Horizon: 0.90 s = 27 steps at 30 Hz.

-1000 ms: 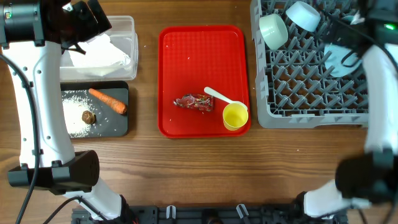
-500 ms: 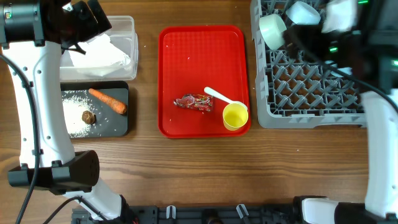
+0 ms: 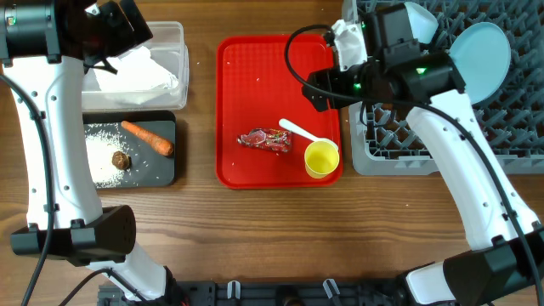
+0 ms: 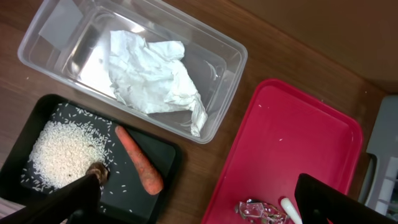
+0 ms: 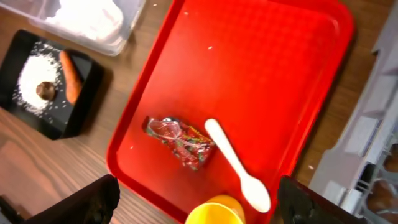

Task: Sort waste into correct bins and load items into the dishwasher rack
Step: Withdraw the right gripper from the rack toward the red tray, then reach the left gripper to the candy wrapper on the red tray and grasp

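On the red tray (image 3: 255,76) lie a red snack wrapper (image 3: 265,140), a white spoon (image 3: 302,132) and a yellow cup (image 3: 321,159). My right gripper (image 3: 316,89) hovers open above the tray's right side, its fingers (image 5: 93,199) spread wide and touching nothing. The clear tub (image 3: 174,38) holds the napkin (image 3: 136,76). The black tray (image 3: 166,174) holds the carrot (image 3: 147,138), brown lump (image 3: 121,159) and rice (image 3: 104,153). Over the tub hangs my left gripper (image 3: 119,30), open and empty. A blue plate (image 3: 480,51) and a bowl (image 3: 421,19) stand in the grey rack (image 3: 425,136).
The rack sits against the red tray's right edge, and my right arm crosses its left part. Bare wood runs between the tub and the red tray (image 4: 292,137) and along the table's front. My left arm's white link stands along the table's left side.
My right arm has swung left from over the rack to above the red tray, uncovering the plate standing in the rack. Its jaws have narrowed a little. The left arm has not moved.
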### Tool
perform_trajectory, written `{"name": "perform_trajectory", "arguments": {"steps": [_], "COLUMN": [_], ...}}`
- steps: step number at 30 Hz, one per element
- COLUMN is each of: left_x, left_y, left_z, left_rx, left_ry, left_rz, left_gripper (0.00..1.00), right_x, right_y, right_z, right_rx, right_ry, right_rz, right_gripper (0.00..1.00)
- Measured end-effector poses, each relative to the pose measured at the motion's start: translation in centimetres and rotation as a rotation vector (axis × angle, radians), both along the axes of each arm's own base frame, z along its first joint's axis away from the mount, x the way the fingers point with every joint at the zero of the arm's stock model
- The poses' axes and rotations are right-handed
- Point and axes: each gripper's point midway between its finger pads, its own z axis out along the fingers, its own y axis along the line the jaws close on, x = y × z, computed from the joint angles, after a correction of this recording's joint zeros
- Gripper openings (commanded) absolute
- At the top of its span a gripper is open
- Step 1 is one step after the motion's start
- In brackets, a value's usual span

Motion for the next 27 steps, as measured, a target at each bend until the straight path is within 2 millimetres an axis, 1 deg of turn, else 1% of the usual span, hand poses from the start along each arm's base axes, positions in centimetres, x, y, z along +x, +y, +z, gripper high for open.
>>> {"name": "perform_trajectory", "arguments": {"steps": [1,4,6,7,8,10,11,12,13,16,17,19,21,23,27], "left_x": [0.0,0.0,0.1,0.1,0.1,0.3,0.4,0.6,0.6,-0.4,-0.8,-1.7,-2.6,-3.4,-4.0], "left_y": [0.0,-0.7,-1.8,-2.6,-3.3,-5.4,-6.8,-9.5,-10.6,-15.0,-15.8,-18.2,-20.0,-21.4,-23.3], "left_z": [0.0,0.0,-0.2,-0.5,-0.8,-2.1,-3.1,-5.4,-6.6,-12.1,-13.5,-16.8,-19.1,-20.8,-22.9], "left_rx": [-0.001,-0.034,-0.084,-0.114,-0.131,-0.163,-0.175,-0.186,-0.186,-0.122,-0.102,-0.042,-0.003,0.036,0.087], "left_ry": [0.0,-0.001,0.001,0.009,0.02,0.057,0.084,0.144,0.176,0.327,0.365,0.444,0.494,0.531,0.549], "left_rz": [0.0,-0.018,-0.051,-0.074,-0.092,-0.142,-0.175,-0.245,-0.277,-0.412,-0.437,-0.506,-0.573,-0.641,-0.737], "left_gripper": [1.0,1.0,1.0,1.0,1.0,1.0,0.99,1.0,1.0,1.0,1.0,1.0,1.0,1.0,1.0], "right_x": [0.2,0.7,1.2,1.4,1.5,1.4,1.3,1.2,1.0,0.6,0.5,0.4,0.4,0.2,-0.2], "right_y": [-0.5,-3.0,-5.4,-7.0,-8.1,-10.6,-12.5,-13.1,-13.9,-15.2,-15.6,-16.1,-16.2,-16.2,-16.5], "right_z": [0.1,0.3,1.1,1.7,2.3,3.6,4.7,5.1,5.3,5.1,4.9,4.8,4.8,4.6,4.3], "right_rx": [-0.006,-0.037,-0.055,-0.061,-0.066,-0.072,-0.075,-0.077,-0.079,-0.088,-0.093,-0.1,-0.102,-0.105,-0.123], "right_ry": [-0.006,-0.013,-0.035,-0.053,-0.07,-0.107,-0.135,-0.144,-0.15,-0.127,-0.119,-0.113,-0.113,-0.105,-0.085], "right_rz": [-0.017,-0.089,-0.154,-0.194,-0.225,-0.29,-0.341,-0.359,-0.376,-0.409,-0.42,-0.432,-0.434,-0.435,-0.443], "right_gripper": [0.89,0.92,0.94,0.95,0.95,0.95,0.95,0.95,0.95,0.95,0.96,0.95,0.96,0.96,0.96]}}
